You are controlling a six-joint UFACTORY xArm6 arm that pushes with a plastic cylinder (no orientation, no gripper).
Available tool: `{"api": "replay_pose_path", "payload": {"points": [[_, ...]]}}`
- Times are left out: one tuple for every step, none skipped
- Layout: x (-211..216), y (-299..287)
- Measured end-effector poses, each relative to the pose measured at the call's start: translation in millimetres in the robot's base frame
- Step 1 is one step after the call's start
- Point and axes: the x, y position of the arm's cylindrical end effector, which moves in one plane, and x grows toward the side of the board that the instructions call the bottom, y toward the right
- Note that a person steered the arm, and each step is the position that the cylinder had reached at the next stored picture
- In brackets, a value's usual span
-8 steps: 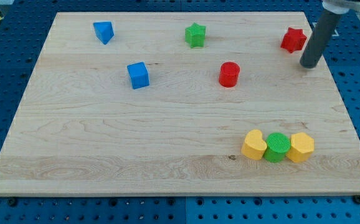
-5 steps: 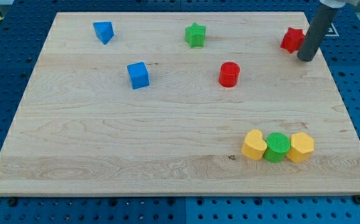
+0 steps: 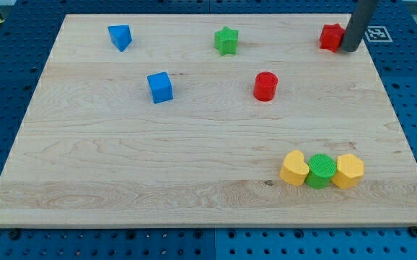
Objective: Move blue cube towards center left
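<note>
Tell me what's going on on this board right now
A robot arm's rod is at the view's top right of the board, my tip right beside the red star, apparently touching it. The blue cube, which is meant to go towards centre left, sits untouched in the upper left area, far from the tip. The other blocks, a blue wedge, green star, red cylinder and a yellow-green-yellow row, lie apart from it too.

Cube [image 3: 160,87] left of cylinder [image 3: 265,86]
</note>
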Motion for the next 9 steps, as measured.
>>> {"api": "replay_pose_path", "payload": {"points": [[-1, 0], [-1, 0], [15, 4], [67, 10], [88, -46], [93, -114], [86, -172], [87, -220], [100, -264]]}}
